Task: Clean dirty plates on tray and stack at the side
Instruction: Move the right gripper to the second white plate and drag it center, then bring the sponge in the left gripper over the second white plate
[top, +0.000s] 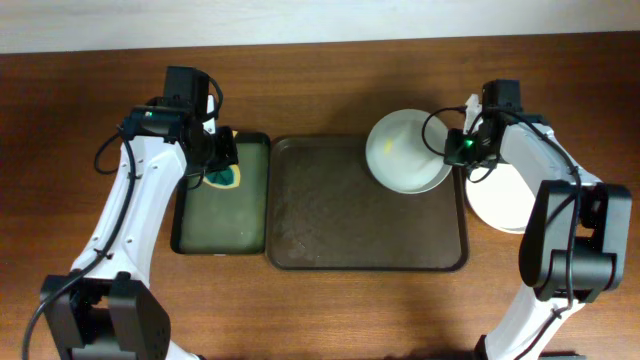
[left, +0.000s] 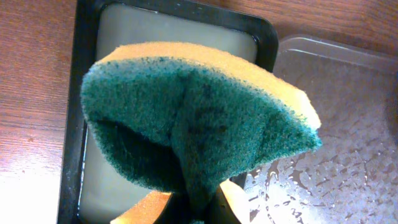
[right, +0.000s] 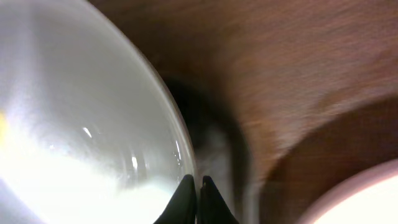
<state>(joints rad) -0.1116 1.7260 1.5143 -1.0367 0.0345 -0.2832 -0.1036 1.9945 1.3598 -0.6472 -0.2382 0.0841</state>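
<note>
Right gripper (right: 196, 190) is pinched on the rim of the smeared plate (top: 400, 150), which sits at the brown tray's (top: 350, 240) far right corner, apparently tilted. A second plate (top: 495, 200) lies just right of that tray. Left of it, the left gripper (top: 218, 168) clamps a sponge (left: 199, 118) above the black tray (top: 190, 215).

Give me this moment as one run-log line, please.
left gripper: shut on green-yellow sponge over black tray | right gripper: shut on rim of yellow-smeared plate at brown tray far-right corner | second plate: on table beside tray
</note>
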